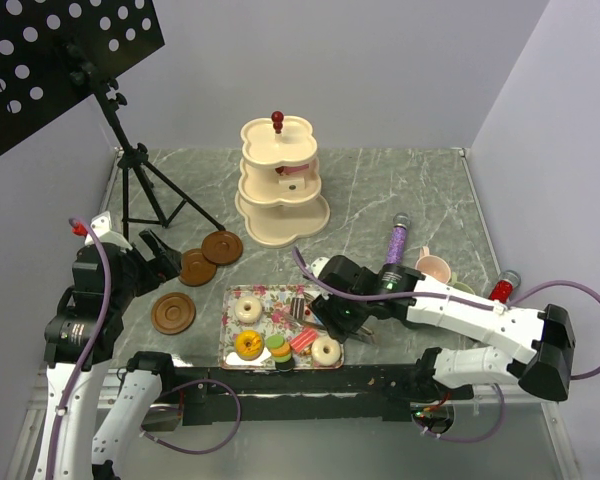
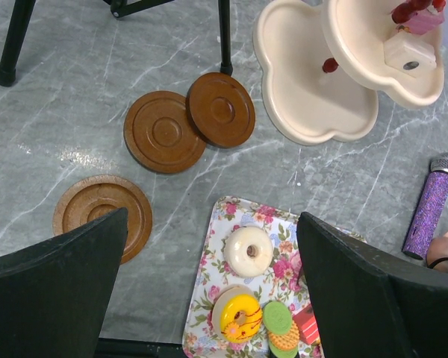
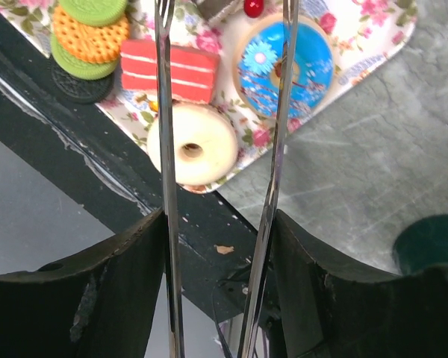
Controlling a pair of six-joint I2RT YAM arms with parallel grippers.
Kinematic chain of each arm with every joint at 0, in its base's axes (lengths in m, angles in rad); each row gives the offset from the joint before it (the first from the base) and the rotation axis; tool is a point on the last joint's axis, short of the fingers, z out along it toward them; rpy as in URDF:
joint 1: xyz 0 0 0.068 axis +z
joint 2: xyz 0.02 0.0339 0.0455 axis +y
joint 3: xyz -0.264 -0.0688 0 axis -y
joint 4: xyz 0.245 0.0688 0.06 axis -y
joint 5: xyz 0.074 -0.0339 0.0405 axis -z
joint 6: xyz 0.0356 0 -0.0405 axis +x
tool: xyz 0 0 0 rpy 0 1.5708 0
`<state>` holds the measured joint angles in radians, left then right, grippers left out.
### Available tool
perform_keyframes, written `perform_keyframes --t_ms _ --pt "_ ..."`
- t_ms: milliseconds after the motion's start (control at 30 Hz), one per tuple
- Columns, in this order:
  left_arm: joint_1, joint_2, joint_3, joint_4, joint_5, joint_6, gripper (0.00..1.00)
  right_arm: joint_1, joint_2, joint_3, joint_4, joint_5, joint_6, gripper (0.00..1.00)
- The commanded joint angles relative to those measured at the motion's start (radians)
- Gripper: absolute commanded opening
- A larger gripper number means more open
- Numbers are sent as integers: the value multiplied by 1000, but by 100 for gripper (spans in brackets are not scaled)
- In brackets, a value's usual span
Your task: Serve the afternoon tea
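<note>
Grey marble table point(image 1: 400, 190), tea serving setup

R gripper point(image 3: 220, 224) clamped on tongs point(image 3: 166, 186), tong arms spread, nothing pinched, over white doughnut point(image 3: 190, 145) at 5 o'clock corner of floral tray point(image 1: 230, 300). Cream stand point(image 1: 280, 215) at tray's 12. L gripper point(image 2: 213, 224) wide open, empty, w/ saucers point(image 2: 164, 130) at its right.

The left arm point(image 1: 65, 410) and right arm point(image 1: 470, 315) have white links and black joint housings. Purple cables point(image 1: 106, 290) loop along both. A red cap point(image 1: 77, 228) sits at the left arm's 12 o'clock end. The left hand point(image 1: 163, 252) and right hand point(image 1: 325, 312) are matte black.
</note>
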<state>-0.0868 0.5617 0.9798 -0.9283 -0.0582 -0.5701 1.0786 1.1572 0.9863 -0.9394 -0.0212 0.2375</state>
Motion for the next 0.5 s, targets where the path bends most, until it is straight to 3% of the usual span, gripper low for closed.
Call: perform_keyframes --t_ms 0,233,467 --pt "-2 -3 7 28 -8 -14 100 18 21 58 60 -29 -23 62" --pt "-2 -3 7 23 -14 -10 100 50 88 110 91 -13 -23 62" --pt "-2 -14 5 16 -22 -8 100 72 38 109 16 84 65 63"
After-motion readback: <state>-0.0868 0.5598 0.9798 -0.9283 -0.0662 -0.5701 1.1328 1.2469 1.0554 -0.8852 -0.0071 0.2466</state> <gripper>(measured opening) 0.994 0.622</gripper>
